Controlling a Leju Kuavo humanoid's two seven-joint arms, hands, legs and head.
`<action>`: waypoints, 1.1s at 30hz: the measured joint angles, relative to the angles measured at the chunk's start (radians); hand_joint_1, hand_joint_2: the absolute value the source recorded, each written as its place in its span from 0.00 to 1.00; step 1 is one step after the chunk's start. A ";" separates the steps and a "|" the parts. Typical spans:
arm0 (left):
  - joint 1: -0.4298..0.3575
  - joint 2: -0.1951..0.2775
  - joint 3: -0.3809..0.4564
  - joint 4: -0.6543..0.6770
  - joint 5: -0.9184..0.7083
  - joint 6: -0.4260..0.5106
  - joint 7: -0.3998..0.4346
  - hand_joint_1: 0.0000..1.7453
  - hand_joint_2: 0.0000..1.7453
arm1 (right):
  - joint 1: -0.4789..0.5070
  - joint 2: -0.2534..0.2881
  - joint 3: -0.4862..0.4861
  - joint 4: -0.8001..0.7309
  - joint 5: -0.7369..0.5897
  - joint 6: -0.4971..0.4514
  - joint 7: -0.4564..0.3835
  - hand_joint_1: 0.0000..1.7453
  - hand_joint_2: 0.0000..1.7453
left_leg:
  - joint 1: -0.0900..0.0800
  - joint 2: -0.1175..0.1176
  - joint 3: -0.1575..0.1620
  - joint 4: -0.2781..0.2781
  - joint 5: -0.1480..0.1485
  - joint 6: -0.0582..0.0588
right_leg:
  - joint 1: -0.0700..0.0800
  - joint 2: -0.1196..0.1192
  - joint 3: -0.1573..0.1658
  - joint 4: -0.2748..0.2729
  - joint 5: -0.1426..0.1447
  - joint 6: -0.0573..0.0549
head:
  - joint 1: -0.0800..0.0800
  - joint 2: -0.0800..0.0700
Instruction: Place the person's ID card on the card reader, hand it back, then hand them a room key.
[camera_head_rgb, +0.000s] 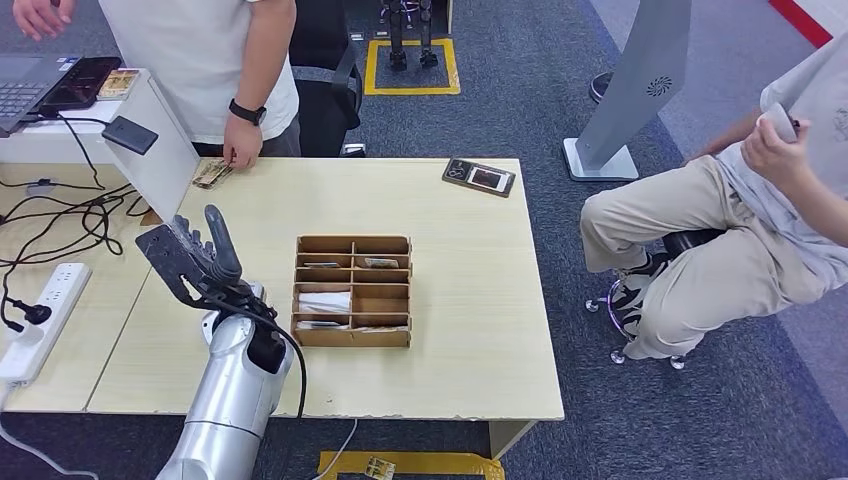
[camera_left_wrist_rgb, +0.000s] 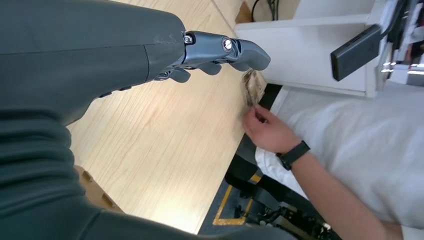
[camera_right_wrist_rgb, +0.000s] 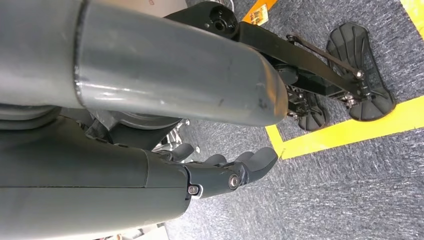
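Note:
The ID card (camera_head_rgb: 211, 174) lies at the table's far left corner, and a standing person's hand (camera_head_rgb: 240, 152) touches it. In the left wrist view the same card (camera_left_wrist_rgb: 254, 86) sits just beyond that person's hand (camera_left_wrist_rgb: 267, 131). My left hand (camera_head_rgb: 195, 255) hovers above the table's left side, open and holding nothing, a short way short of the card; its fingers (camera_left_wrist_rgb: 220, 50) are spread. A black phone lies at the table's far right. My right hand (camera_right_wrist_rgb: 235, 170) hangs over the carpet with nothing in it.
A wooden compartment box (camera_head_rgb: 352, 290) with cards in several slots stands mid-table, right of my left arm. A white stand with a dark flat device (camera_head_rgb: 130, 134) borders the table's left. A seated person (camera_head_rgb: 740, 220) is at the right. Cables and a power strip (camera_head_rgb: 40, 315) lie on the left.

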 joint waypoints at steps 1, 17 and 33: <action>0.007 0.000 -0.002 -0.008 -0.017 0.005 -0.017 0.00 0.75 | 0.000 0.000 0.000 0.000 0.000 -0.002 -0.001 0.00 0.00 | 0.000 0.000 0.000 0.000 0.000 0.000 | 0.000 0.000 0.000 0.000 0.000 0.000 | 0.000 0.000; 0.411 0.020 -0.230 -0.473 -0.224 -0.228 -0.204 0.00 1.00 | 0.030 -0.004 -0.017 0.000 0.000 -0.045 -0.036 0.00 0.00 | 0.000 0.001 -0.001 0.000 -0.002 0.001 | 0.000 0.001 -0.001 -0.001 -0.001 0.000 | 0.000 0.000; 0.466 0.050 -0.358 -0.478 -1.216 0.047 -0.150 0.00 1.00 | 0.024 -0.012 -0.035 0.000 0.000 -0.012 -0.041 0.00 0.00 | 0.000 0.001 -0.001 0.000 -0.002 0.001 | 0.000 0.001 0.000 -0.001 -0.001 0.000 | 0.000 0.000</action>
